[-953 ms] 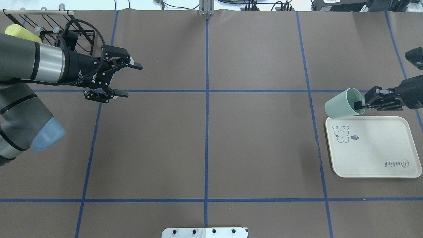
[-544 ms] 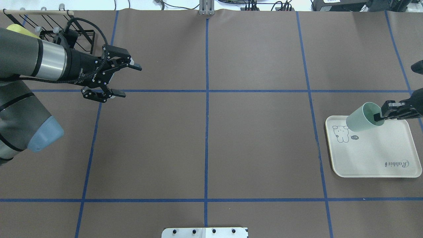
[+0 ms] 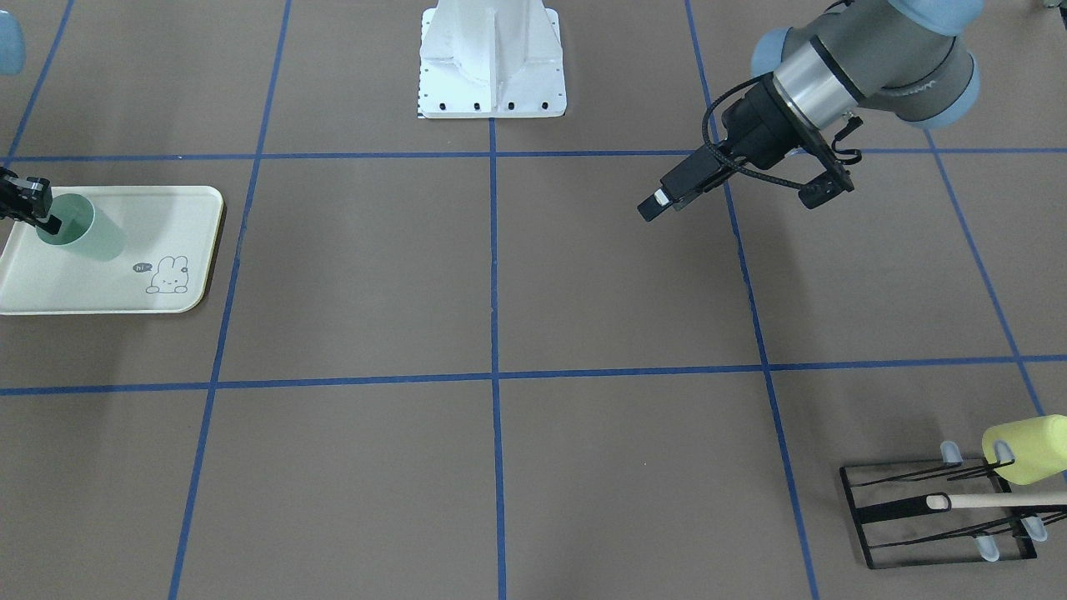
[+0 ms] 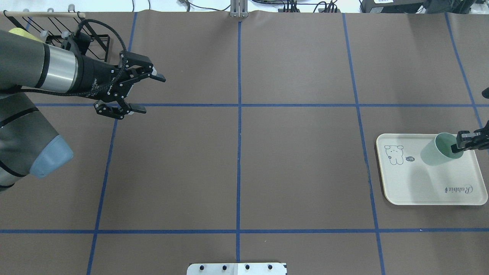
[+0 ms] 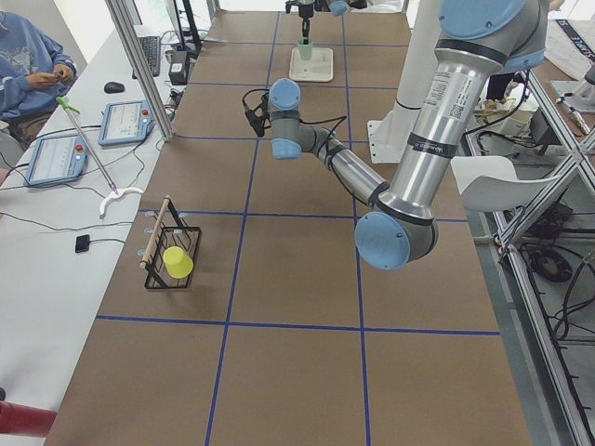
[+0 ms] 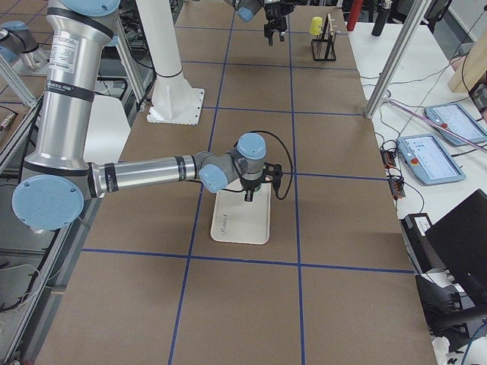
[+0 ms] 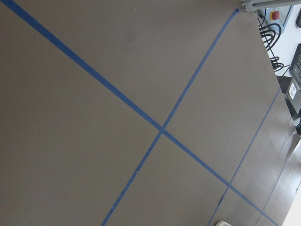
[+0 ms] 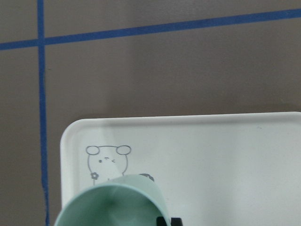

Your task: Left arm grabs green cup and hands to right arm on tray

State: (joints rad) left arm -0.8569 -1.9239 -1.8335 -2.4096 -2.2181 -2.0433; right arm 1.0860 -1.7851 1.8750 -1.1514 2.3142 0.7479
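Observation:
The pale green cup (image 4: pixel 437 152) is tilted over the cream tray (image 4: pixel 431 187), open mouth toward the right arm. My right gripper (image 4: pixel 458 147) is shut on its rim, one finger inside. I cannot tell whether the cup touches the tray. The cup also shows in the front view (image 3: pixel 79 227) over the tray (image 3: pixel 92 287), and in the right wrist view (image 8: pixel 113 202) in front of the tray's bunny drawing (image 8: pixel 107 162). My left gripper (image 4: pixel 153 95) is open and empty, far off at the table's left above a blue tape line; it shows in the front view (image 3: pixel 654 204) too.
A black wire rack (image 3: pixel 934 508) with a wooden bar holds a yellow-green cup (image 3: pixel 1025 450) at the far left corner, behind my left arm. A white base plate (image 3: pixel 492 58) stands at the robot's edge. Blue tape lines grid the brown table.
My right gripper has carried the green cup from beyond the tray's far left corner to over the tray, rightward and nearer the robot. My left arm has hardly moved and stays open.

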